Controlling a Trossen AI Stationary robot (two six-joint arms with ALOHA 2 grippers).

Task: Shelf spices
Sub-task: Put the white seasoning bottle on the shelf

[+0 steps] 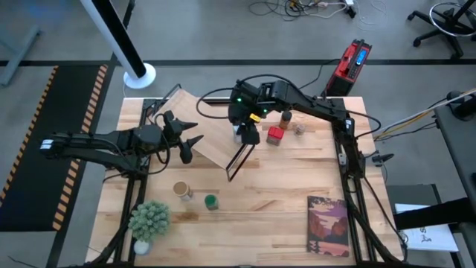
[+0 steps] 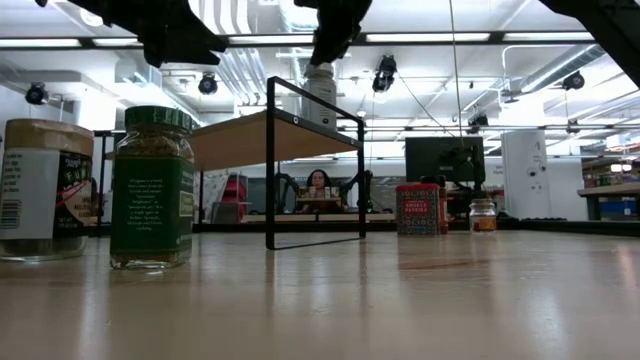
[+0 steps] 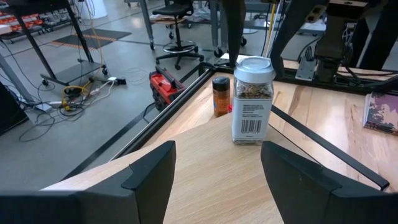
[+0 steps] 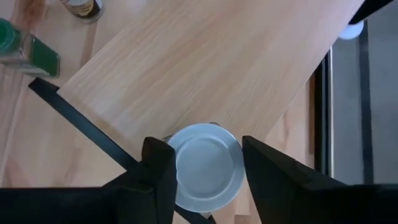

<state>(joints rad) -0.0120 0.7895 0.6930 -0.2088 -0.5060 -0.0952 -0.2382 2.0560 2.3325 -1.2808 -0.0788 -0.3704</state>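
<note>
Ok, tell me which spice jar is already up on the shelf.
The white-lidded jar: it alone stands on the shelf, with the right hand closed around it. The other spice containers stand on the tabletop.

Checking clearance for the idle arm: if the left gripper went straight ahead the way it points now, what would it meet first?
Probably the white-lidded jar standing on the shelf, which the right gripper is shut on. The left gripper is open; depth is hard to judge.
</note>
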